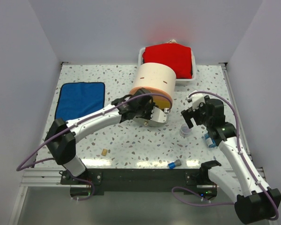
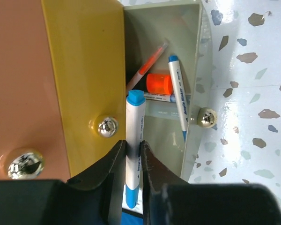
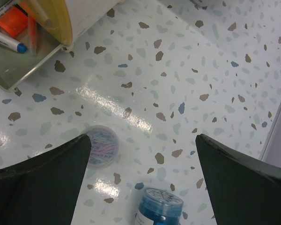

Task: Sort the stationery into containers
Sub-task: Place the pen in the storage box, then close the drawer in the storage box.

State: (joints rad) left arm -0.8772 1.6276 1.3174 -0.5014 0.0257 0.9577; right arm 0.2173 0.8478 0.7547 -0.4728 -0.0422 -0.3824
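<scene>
Speckled terrazzo tabletop (image 1: 131, 140) between plain pale lilac walls (image 1: 107, 28), soft glare

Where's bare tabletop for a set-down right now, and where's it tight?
Free: the near-centre stretch between the tan eraser and the blue-grey cap piece; the far-left strip behind the blue cloth; the far-right corner beside the white tray. Crowded: from the open drawer across the clear cup to the blue jar.
</scene>
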